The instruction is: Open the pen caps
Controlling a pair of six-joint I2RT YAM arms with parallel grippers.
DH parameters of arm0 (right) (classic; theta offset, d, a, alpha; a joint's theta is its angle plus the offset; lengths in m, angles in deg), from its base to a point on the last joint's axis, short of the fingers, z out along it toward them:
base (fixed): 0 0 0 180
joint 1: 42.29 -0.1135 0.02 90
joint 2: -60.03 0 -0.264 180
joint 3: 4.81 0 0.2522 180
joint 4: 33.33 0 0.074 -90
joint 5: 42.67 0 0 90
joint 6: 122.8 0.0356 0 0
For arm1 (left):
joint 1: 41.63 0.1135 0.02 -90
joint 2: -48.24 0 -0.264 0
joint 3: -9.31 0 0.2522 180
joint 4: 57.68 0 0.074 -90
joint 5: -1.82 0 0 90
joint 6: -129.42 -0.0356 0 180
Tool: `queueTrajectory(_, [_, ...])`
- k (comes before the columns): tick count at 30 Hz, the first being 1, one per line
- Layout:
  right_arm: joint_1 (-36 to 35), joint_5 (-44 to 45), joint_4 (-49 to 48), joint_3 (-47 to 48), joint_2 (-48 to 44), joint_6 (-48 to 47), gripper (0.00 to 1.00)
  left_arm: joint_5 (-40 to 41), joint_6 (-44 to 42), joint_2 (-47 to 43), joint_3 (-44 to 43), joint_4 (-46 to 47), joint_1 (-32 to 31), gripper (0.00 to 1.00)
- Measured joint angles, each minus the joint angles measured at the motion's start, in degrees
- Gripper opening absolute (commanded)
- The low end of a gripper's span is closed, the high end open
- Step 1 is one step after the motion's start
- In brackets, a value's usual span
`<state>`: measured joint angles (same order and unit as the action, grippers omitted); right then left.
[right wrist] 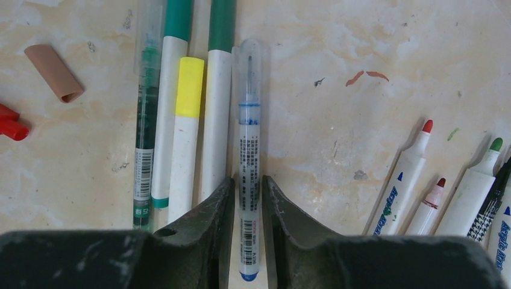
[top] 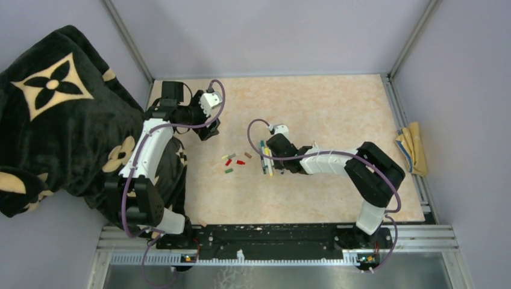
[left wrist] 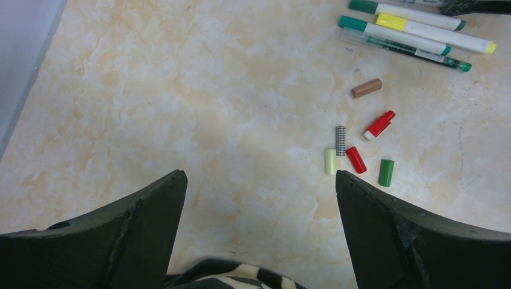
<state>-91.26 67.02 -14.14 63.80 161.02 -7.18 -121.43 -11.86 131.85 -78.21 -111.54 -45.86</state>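
Straddling a clear blue-ink pen (right wrist: pixel 249 120), the right gripper (right wrist: pixel 248 180) keeps a finger close on each side; whether it pinches, I cannot tell. The left gripper (left wrist: pixel 260 177) gapes over bare tabletop (left wrist: pixel 181 90) near the wall edge. Loose pen caps (left wrist: pixel 355 159) lie beside capped pens (left wrist: pixel 395 36). Uncapped white markers (right wrist: pixel 404 174) read "Acrylic".

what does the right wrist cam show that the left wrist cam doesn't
Only the right wrist view: uncapped white markers with red and green tips. Only the left wrist view: a small green plastic cap, a pale yellow cap and a checkered cap. Both: the brown tube-shaped cap, the yellow-capped white marker and the clear green-ink pen.
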Motion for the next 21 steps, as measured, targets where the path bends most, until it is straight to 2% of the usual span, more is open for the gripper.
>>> queueTrajectory(2, [0.02, 0.02, -0.48, -0.13, 0.0, -0.02, 0.07, -0.55, -0.2, 0.02, 0.0, -0.17, 0.0, 0.99])
queueTrajectory(4, [0.39, -0.26, -1.07, -0.66, -0.33, 0.15, 0.0, -2.32, -1.27, 0.07, 0.0, -1.01, 0.0, 0.99])
queueTrajectory(8, [2.82, -4.61, -0.52, -3.5, -3.78, 0.31, 0.0, -6.67, -5.46, 0.04, 1.38, -3.78, -0.7, 0.99])
queueTrajectory(12, [6.45, -11.23, 2.21, -3.34, -9.46, -1.22, 0.0, -8.2, -9.09, 0.04, 4.74, -6.08, -4.46, 0.99])
queueTrajectory(17, [7.5, -24.61, 5.01, 1.57, -13.92, -3.58, 0.0, -8.48, -14.49, -2.03, 8.63, -7.1, -11.67, 0.99])
queueTrajectory(21, [7.5, -38.34, 5.49, 3.8, -14.16, -4.07, 0.0, -9.64, -19.61, -6.64, 11.28, -7.28, -14.86, 0.99])
